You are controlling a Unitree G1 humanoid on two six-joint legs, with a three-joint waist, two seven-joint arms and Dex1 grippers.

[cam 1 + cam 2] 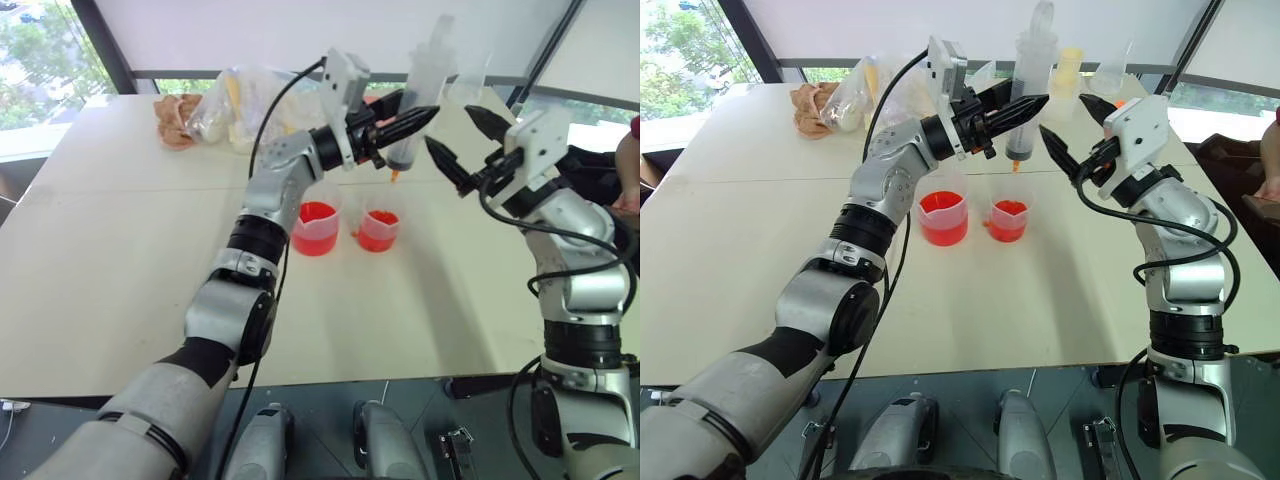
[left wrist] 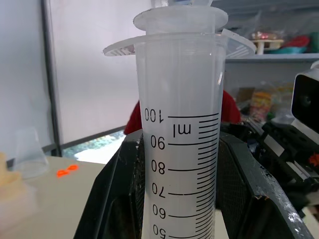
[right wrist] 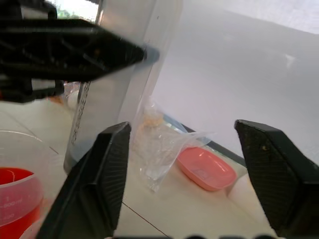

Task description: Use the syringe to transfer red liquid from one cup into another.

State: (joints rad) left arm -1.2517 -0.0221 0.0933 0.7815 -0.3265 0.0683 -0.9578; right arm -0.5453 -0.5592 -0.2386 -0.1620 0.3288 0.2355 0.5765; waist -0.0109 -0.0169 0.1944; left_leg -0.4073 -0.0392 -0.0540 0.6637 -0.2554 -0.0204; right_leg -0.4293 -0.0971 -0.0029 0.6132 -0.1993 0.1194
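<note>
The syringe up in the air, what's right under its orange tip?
The syringe hangs upright, shut in the left gripper. Below its tip stands the smaller cup holding red liquid, with the bigger beaker beside it. No red liquid can be seen in the syringe.

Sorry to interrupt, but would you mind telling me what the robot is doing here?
The left hand holds the syringe upright above the table, clamped around its barrel, orange tip pointing down over the smaller cup. The right hand is open beside the syringe, holding nothing. Both the smaller cup and the larger beaker contain red liquid.
</note>
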